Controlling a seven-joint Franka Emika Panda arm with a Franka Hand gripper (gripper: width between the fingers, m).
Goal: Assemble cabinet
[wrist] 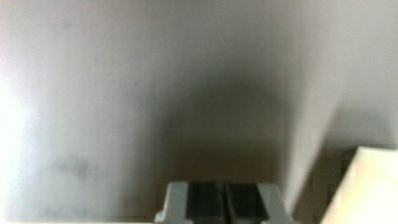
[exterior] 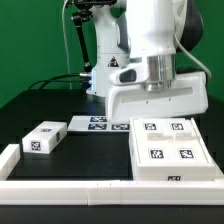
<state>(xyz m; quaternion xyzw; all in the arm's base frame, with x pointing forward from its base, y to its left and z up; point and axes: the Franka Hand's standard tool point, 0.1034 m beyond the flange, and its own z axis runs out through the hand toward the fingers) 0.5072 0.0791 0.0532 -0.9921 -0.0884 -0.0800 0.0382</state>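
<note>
The end effector [wrist: 222,203] points straight down from an upright wrist, its fingers closed together. The cabinet [exterior: 172,150] lies just below it, at its far edge. 1 drawer block [exterior: 42,138] sits well apart toward the exterior view's left, with open desk [exterior: 30,105] between.

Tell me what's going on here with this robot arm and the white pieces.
A robot arm is partway through putting a cabinet together. Its gripper is shut and sits close over a pale, blurred surface at the far side of the large white box with four tags. It pinches nothing. A small white block lies apart on the exterior view's left, beside the marker board, not yet fitted.
</note>
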